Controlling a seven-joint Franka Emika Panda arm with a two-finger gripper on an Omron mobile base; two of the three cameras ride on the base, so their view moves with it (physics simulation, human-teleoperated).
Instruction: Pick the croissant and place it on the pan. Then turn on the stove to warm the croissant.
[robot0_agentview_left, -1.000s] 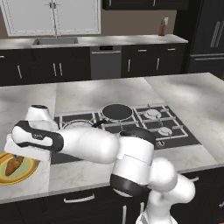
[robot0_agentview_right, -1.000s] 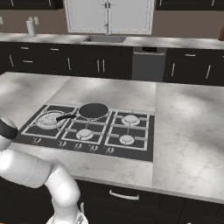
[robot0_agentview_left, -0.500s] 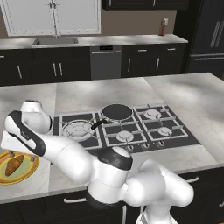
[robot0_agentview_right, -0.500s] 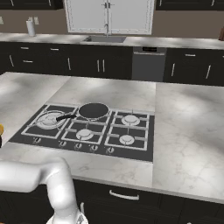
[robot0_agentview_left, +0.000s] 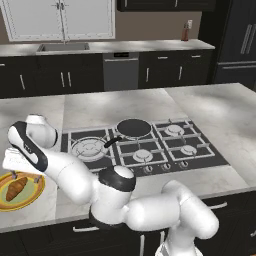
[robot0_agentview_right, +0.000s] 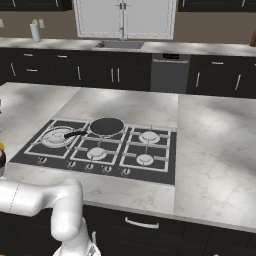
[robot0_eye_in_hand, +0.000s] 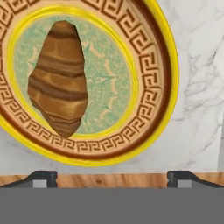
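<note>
- The gripper (robot0_eye_in_hand: 112, 176) is hanging over the counter's left end, and its two dark fingertips (robot0_eye_in_hand: 40, 177) are standing well apart with nothing between them, so the jaws are open and empty.
- The croissant (robot0_eye_in_hand: 59, 78) is lying on the green centre of the yellow-rimmed plate (robot0_eye_in_hand: 164, 57), off to one side of the line between the fingertips in the hand view.
- In the left base view the croissant (robot0_agentview_left: 17, 188) is sitting on the plate (robot0_agentview_left: 31, 199) near the counter's front-left corner, just below the white hand.
- Risk, as I'm judging it: the pastry is sitting off-centre, so a straight drop could be closing on the plate or clipping one tapered end, nudging the croissant instead of catching it.
- A second worry: a grip on a thin tip could be letting it swing or slip on the long carry across to the burners.
- Farther along, the stove (robot0_agentview_left: 145, 145) is occupying the middle of the counter, and the pan (robot0_agentview_left: 133, 128) is resting on a back burner, its handle pointing toward the front-left burner.
- From the right base view the pan (robot0_agentview_right: 106, 127) is sitting on the back row of the stove (robot0_agentview_right: 150, 150), well apart from the plate.
- Hard to make out: the knobs along the stove's front edge are tiny, and I can't tell which one is serving the pan's burner.
- The fingers are showing below the hand in the left base view, but how high they're hanging above the plate is unclear.
</note>
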